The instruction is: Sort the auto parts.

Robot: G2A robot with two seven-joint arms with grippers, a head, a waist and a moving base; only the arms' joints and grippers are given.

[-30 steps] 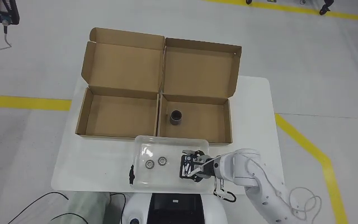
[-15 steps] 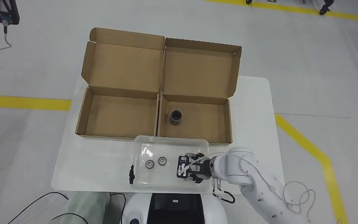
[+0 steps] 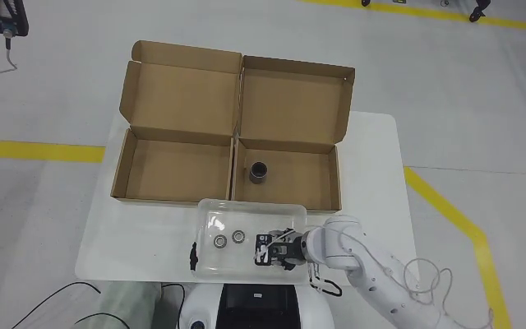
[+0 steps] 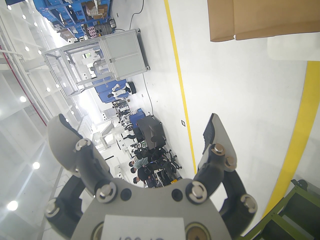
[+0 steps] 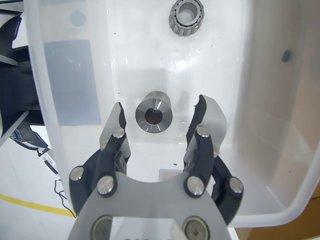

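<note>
Pale grey factory floor [image 3: 66, 74] crossed by yellow lines [image 3: 49, 151] surrounds a white table [image 3: 370, 148]. On the table's far half, two open cardboard boxes sit side by side and touching: the left box [image 3: 173, 169] has a bare floor, and the right box [image 3: 304, 181] holds one dark sleeve [image 3: 260, 172] standing on end.

Just in front of them is a clear plastic bin [image 3: 212, 212]. Two tapered roller bearings [image 3: 221, 241] [image 3: 238, 236] rest in its left part, bores upward.

The steel bushing [image 5: 153, 114] sits further right in the bin. It appears to stand on end, its long axis upright and its chamfered bore end facing the right gripper [image 5: 160, 106], though the tilt is hard to judge.

That gripper's fingers are spread apart, one on each side of the bushing, with a gap on both sides.

The left gripper [image 4: 136, 119] is off the table with its fingers wide apart and nothing between them. It points out across the hall, towards distant blue shelving [image 4: 75, 6] and a framed enclosure [image 4: 100, 61].
</note>
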